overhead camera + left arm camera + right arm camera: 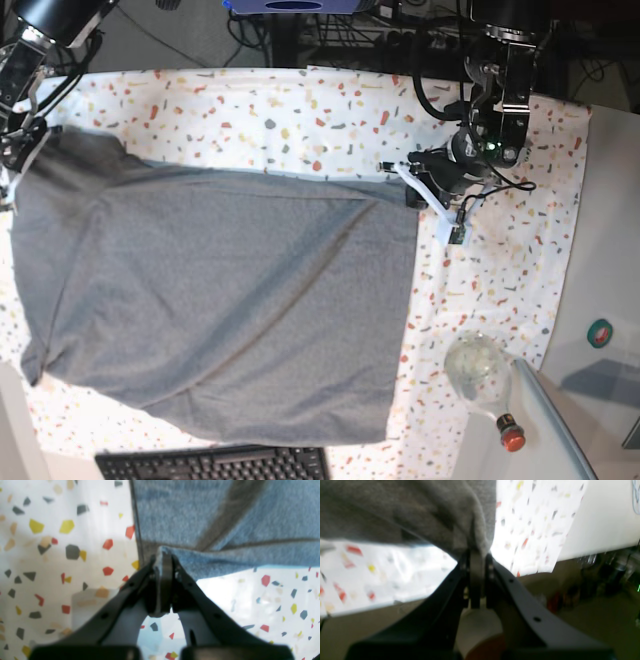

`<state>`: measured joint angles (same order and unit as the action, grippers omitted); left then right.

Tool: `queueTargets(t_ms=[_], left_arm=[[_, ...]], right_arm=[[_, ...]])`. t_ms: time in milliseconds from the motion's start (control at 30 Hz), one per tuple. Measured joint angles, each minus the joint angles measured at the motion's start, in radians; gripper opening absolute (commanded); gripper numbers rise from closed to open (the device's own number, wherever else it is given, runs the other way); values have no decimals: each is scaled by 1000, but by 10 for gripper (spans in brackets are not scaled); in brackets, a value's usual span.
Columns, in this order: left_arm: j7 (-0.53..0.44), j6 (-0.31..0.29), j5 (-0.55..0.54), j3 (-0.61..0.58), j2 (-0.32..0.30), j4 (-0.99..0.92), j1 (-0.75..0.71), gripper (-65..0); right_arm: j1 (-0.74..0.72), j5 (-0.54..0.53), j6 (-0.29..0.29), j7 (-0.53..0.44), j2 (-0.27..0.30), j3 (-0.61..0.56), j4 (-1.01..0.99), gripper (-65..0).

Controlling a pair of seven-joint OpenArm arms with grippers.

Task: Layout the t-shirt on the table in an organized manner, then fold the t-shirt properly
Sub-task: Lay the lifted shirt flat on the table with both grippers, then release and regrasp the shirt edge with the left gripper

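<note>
Stretching t-shirt point(220, 300) between clamped jaws

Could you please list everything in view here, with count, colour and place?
t-shirt: one, grey, spread across the table, corners pinched by both grippers.
table: one, white with coloured flecks, under everything.
bottle: one, clear with red cap, lying near the table's edge.
keyboard: one, black, bottom edge of the base view.
left gripper: one, black, shut on a shirt corner.
right gripper: one, black, shut on another corner.

The right wrist view is blurred, and the t-shirt point(395, 512) hides the right claw point(477, 555) tips.
</note>
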<state>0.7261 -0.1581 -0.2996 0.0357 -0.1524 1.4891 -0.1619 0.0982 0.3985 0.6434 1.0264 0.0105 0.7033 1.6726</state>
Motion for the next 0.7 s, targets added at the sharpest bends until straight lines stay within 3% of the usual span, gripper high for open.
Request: queueTargets(t_ms=[133, 233, 300, 367, 433, 467, 500, 567, 633, 700], left_arm=[[3, 0, 0, 0, 2, 0, 2, -650], [3, 0, 0, 8, 2, 6, 0, -625], [2, 0, -2, 11, -1, 8, -8, -441], [3, 2, -3, 15, -2, 10, -20, -268], [3, 3, -6, 15, -3, 38, -46, -145], [5, 0, -7, 21, 0, 64, -63, -118], [8, -5, -14, 47, 5, 98, -81, -127], [6, -3, -19, 115, 14, 170, -103, -209], [5, 13, 0, 155, 23, 225, -91, -360], [0, 3, -3, 148, 22, 223, -32, -553]], right_arm=[[-4, 2, -7, 18, -16, 10, 8, -366], [-23, -10, -8, 10, -99, 123, 45, -341], [-37, 6, -7, -7, -149, 214, 89, -359], [-37, 4, -7, -50, -153, 244, 133, -366], [-42, 10, -7, -66, -143, 247, 175, -365], [-48, 8, -8, -68, -140, 243, 189, -365], [-53, 8, -8, -80, -140, 238, 193, -365], [-75, 1, -7, -110, -132, 235, 183, -366], [-102, 16, -8, -202, -87, 200, 119, -392], [-120, 11, -15, -310, -25, 107, -9, -504]])
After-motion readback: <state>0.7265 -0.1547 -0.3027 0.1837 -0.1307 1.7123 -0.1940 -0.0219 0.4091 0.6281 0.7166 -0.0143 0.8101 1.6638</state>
